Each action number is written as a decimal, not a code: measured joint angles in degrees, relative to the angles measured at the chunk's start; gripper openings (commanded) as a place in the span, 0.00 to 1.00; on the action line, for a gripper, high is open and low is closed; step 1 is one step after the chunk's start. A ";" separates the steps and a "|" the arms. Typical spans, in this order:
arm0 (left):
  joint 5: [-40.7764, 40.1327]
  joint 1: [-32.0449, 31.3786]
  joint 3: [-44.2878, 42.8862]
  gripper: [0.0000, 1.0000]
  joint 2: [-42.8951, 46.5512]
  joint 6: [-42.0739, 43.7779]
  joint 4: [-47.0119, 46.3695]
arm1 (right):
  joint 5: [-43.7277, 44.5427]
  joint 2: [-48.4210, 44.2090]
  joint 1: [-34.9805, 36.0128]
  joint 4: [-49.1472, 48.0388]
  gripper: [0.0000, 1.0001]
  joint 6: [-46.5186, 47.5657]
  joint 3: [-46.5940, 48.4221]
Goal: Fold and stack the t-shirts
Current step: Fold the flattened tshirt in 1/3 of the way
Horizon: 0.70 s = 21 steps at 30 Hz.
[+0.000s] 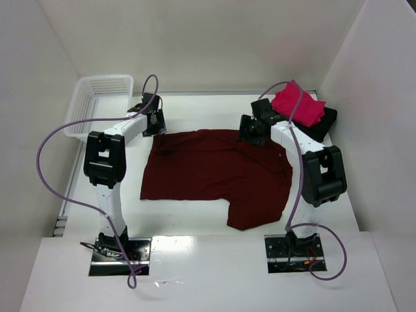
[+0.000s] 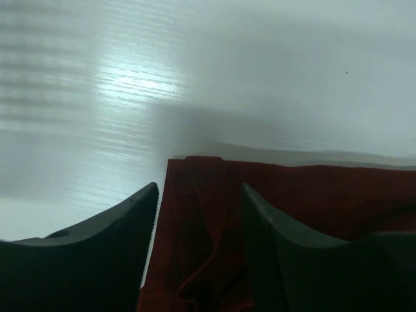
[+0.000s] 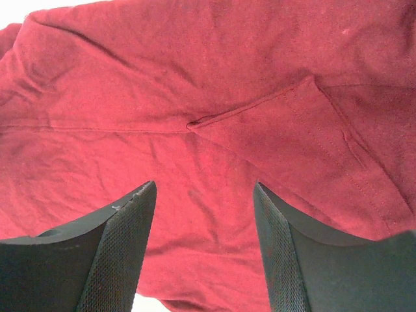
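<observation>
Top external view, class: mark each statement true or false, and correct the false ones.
1. The maroon t-shirt lies spread on the table between the arms. True.
2. The pink-red t-shirt is in the basket. False: it rests on the black t-shirt, far right; the white basket stands far left.
3. The left gripper is open at the maroon t-shirt's far left corner. True.
4. The right gripper is shut on the cloth. False: its jaws stand open over it.
</observation>
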State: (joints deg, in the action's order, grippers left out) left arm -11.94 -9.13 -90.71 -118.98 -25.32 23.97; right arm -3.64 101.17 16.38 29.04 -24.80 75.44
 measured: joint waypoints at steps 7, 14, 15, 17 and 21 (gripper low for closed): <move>0.00 0.00 1.02 0.58 0.00 0.13 0.52 | -0.28 3.53 0.17 -1.51 0.62 -0.02 1.57; 0.00 0.00 1.26 0.53 -0.10 0.19 0.67 | 0.53 10.70 0.33 -2.51 0.36 0.44 6.78; 0.00 0.00 1.30 0.51 -0.15 0.27 0.67 | 0.88 11.22 0.35 -2.53 0.34 0.50 7.11; 0.04 -0.02 1.37 0.49 -0.21 0.79 0.75 | 1.60 12.13 0.37 -2.68 0.33 0.60 7.53; 0.04 -0.07 1.37 0.44 -0.98 1.20 0.72 | 2.81 13.83 0.37 -2.83 0.33 0.68 8.22</move>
State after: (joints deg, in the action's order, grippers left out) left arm -11.90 -9.19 -89.34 -119.96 -24.12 24.69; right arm -0.83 115.00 16.75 26.21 -24.12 83.66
